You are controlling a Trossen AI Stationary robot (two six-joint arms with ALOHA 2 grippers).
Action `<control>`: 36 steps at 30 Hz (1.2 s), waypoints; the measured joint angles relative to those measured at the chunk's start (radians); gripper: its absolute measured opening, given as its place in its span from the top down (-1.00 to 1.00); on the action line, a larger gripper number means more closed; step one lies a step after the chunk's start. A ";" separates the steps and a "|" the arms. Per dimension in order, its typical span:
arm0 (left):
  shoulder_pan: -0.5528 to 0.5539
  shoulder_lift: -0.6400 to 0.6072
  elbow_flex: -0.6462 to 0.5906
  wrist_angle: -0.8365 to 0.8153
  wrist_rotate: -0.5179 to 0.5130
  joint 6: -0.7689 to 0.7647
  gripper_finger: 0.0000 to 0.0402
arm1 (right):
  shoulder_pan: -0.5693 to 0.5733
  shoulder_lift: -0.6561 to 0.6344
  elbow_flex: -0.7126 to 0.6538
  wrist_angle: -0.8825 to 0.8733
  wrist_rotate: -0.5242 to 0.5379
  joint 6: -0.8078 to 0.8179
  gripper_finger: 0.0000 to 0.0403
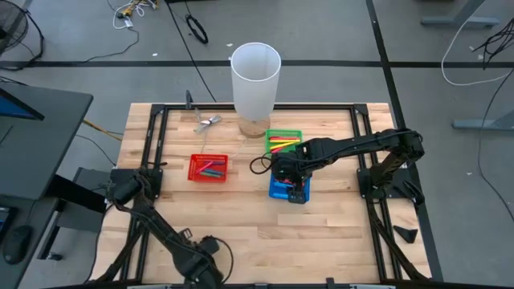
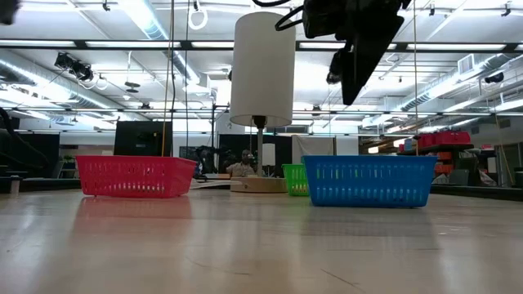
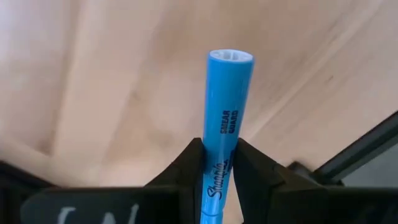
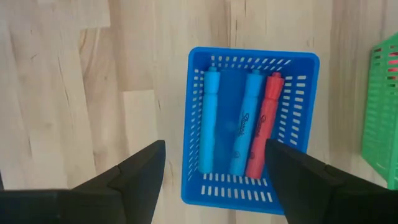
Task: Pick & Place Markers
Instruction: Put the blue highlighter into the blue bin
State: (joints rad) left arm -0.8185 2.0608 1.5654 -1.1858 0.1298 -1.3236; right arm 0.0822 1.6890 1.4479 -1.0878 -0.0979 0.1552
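Looks like the sorting is well underway here. The right gripper [image 4: 214,180] hangs above the blue basket [image 4: 249,62] near the middle of the bench, fingers spread wide with nothing between them. Down in that basket lie three markers side by side: two light blue ones [image 4: 209,121] and a red one [image 4: 266,124] touching the second blue. So a red one sits among the blues, if colour-matching is the idea, which I'm only guessing.

The green basket [image 1: 283,133], just behind the blue one toward the far edge, holds a few markers [image 1: 281,143] in red and yellow as far as I can tell. The red basket [image 1: 208,168] sits left of centre with a couple more inside, blue and green maybe, too small to be sure. A tall white cylinder [image 1: 255,79] stands at the far edge.

The left gripper [image 3: 217,165] is low at the near edge, pinching a light blue marker [image 3: 229,99] that sticks out past its fingertips over bare wood.

I can't spot any loose markers on the bench [image 1: 337,233]. My read: most are binned, the blue one in the left gripper is yet to be placed, and possibly some re-sorting is left.
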 joint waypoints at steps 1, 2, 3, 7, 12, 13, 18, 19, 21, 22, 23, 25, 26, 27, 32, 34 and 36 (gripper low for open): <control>0.011 -0.012 0.000 -0.021 -0.004 0.014 0.65 | 0.000 0.000 0.000 0.000 0.000 -0.004 -0.36; 0.022 -0.025 0.000 -0.035 -0.008 0.030 0.65 | 0.000 0.000 0.000 -0.001 -0.006 -0.006 -0.36; 0.034 -0.038 0.000 -0.049 -0.015 0.051 0.65 | 0.000 0.000 0.000 -0.002 -0.018 -0.007 -0.36; 0.090 -0.095 0.000 -0.071 -0.058 0.101 0.65 | 0.000 0.000 0.000 -0.006 -0.076 -0.006 -0.36; 0.161 -0.177 0.001 -0.088 -0.105 0.135 0.65 | 0.000 0.000 0.000 -0.007 -0.077 -0.004 -0.36; 0.174 -0.194 0.001 -0.090 -0.116 0.139 0.65 | 0.000 0.000 0.000 -0.007 -0.077 0.002 -0.36; 0.235 -0.282 0.001 -0.090 -0.206 0.159 0.65 | 0.000 0.000 0.000 -0.003 -0.077 0.064 -0.36; 0.246 -0.298 0.001 -0.090 -0.227 0.159 0.65 | 0.000 0.000 0.000 -0.001 -0.077 0.078 -0.36; 0.268 -0.332 0.001 -0.088 -0.265 0.164 0.65 | 0.000 0.000 0.000 0.010 -0.076 0.119 -0.36; 0.277 -0.347 0.001 -0.086 -0.286 0.166 0.65 | 0.000 0.000 0.000 0.020 -0.076 0.142 -0.36; 0.287 -0.363 0.002 -0.084 -0.308 0.167 0.65 | 0.000 0.000 0.000 0.035 -0.076 0.165 -0.36; 0.303 -0.391 0.002 -0.079 -0.352 0.170 0.65 | 0.000 0.000 0.000 0.071 -0.076 0.213 -0.36; 0.311 -0.407 0.002 -0.073 -0.370 0.178 0.65 | 0.000 0.000 0.000 0.094 -0.076 0.238 -0.36; 0.319 -0.422 0.002 -0.063 -0.389 0.186 0.65 | 0.000 0.000 0.000 0.120 -0.076 0.264 -0.36; 0.351 -0.485 0.002 0.006 -0.469 0.262 0.65 | 0.000 0.000 0.000 0.268 -0.076 0.384 -0.36; 0.363 -0.506 0.002 0.034 -0.495 0.294 0.65 | 0.000 0.000 0.000 0.330 -0.076 0.426 -0.36; 0.372 -0.525 0.002 0.053 -0.518 0.323 0.65 | 0.000 0.000 0.000 0.391 -0.076 0.463 -0.36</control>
State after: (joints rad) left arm -0.4468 1.5363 1.5673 -1.1328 -0.3885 -1.0007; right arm 0.0822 1.6890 1.4475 -0.6964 -0.1741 0.6186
